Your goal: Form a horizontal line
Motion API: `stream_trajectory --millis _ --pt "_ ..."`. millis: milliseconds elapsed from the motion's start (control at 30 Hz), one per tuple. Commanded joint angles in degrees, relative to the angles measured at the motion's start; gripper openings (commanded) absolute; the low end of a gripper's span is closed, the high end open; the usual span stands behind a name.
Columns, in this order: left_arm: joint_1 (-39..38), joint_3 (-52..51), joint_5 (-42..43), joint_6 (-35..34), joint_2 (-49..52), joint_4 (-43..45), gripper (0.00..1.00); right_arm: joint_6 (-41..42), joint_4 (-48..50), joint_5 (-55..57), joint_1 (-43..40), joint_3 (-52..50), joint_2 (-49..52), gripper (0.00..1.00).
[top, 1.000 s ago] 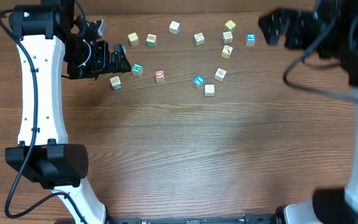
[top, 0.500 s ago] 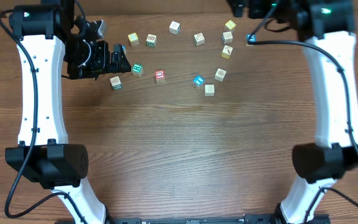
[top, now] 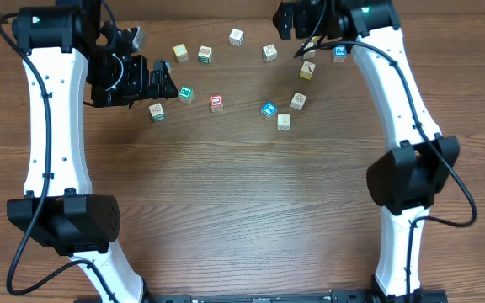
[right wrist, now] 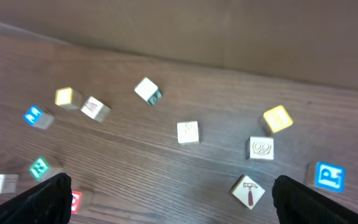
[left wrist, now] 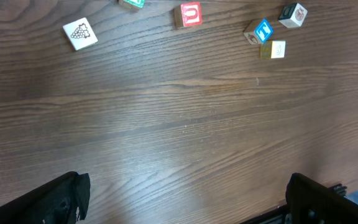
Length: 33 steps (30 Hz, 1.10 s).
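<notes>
No row of touching cubes shows; the small wooden cubes all lie loose and apart. A white-green cube [top: 157, 111], a green cube [top: 186, 93], a red cube [top: 216, 103] and a teal-blue cube [top: 269, 109] lie in a rough band. My left gripper [top: 163, 82] is open and empty, just left of the green cube. In the left wrist view [left wrist: 185, 205] the white-green cube [left wrist: 79, 34] and red cube [left wrist: 190, 14] lie far ahead. My right gripper [top: 286, 21] is open and empty above the back cubes; its wrist view [right wrist: 179, 205] shows a hammer cube [right wrist: 248, 191].
Other loose cubes lie at the back: a yellow one [top: 181, 52], white ones [top: 237, 36] [top: 269, 52], a blue one [top: 339, 53], and two more [top: 299, 100] [top: 284, 122]. The table's back edge runs just behind them.
My right arm has swung left from the far right edge to above the back cubes. My left arm and the cubes have not moved.
</notes>
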Motion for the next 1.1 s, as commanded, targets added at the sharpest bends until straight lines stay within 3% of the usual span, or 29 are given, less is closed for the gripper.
stream_trajectory --millis 0,67,133,200,233,300,433,533,633,733,1067 --pt "-0.37 1.31 0.02 -0.13 0.55 0.09 1.0 3.39 0.92 -0.85 0.24 1.55 -0.44 1.0" --pt "-0.37 1.31 0.02 -0.13 0.55 0.09 1.0 4.13 2.01 -2.1 0.24 1.55 -0.39 0.94" --pt "-0.37 1.31 0.02 -0.13 0.55 0.09 1.0 4.13 3.02 -1.97 0.24 1.55 -0.35 0.7" --pt "-0.37 1.31 0.02 -0.13 0.55 0.09 1.0 4.13 4.15 -1.57 0.24 1.42 -0.07 0.32" --pt "-0.37 1.31 0.02 -0.13 0.55 0.09 1.0 4.13 5.01 -1.62 0.31 1.4 0.22 0.22" --pt "-0.37 1.31 0.02 -0.13 0.55 0.09 1.0 4.13 6.14 -1.6 0.5 1.4 0.9 0.19" --pt "-0.37 1.31 0.02 -0.13 0.55 0.09 1.0 3.93 8.22 -1.57 1.36 1.31 2.91 0.19" --pt "-0.37 1.31 0.02 -0.13 0.55 0.09 1.0 3.91 9.81 -1.55 2.25 1.31 4.81 0.44" --pt "-0.37 1.31 0.02 -0.13 0.55 0.09 1.0 3.91 10.62 0.35 3.3 1.31 6.99 0.5" --pt "-0.37 1.31 0.02 -0.13 0.55 0.09 1.0 3.82 11.58 3.41 4.28 1.31 9.42 0.67" --pt "-0.37 1.31 0.02 -0.13 0.55 0.09 1.0 -0.46 12.55 5.7 5.55 1.31 17.84 0.8"
